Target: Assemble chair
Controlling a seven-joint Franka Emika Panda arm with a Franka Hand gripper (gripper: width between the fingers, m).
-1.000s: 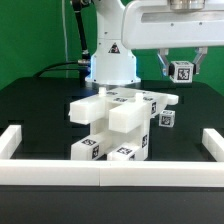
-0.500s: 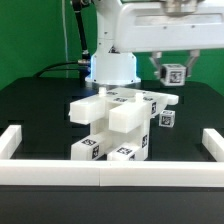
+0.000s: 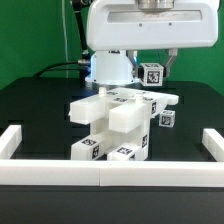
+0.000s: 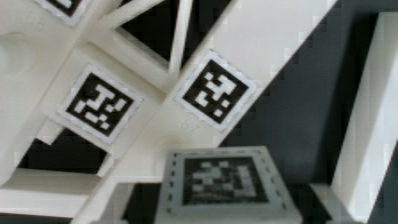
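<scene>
Clamping a small tagged cube (image 3: 152,72) in the gripper (image 3: 152,77), raised clear of the part-built chair (image 3: 112,122) on the black table (image 3: 40,110); finger tops hidden behind the arm (image 3: 150,25); wrist view blurred.

A matte black table top (image 3: 40,115) is seen. It is bounded on the near side by a long low white border rail (image 3: 60,172), in which a seam is visible near the middle. Raised end pieces of the rail are set at the exterior view's left and the exterior view's right. A green backdrop (image 3: 30,40) is seen behind the table. Black cables (image 3: 60,68) are laid over its far part, toward the exterior view's left. In the wrist view, the black surface is shown only in blurred patches.
</scene>
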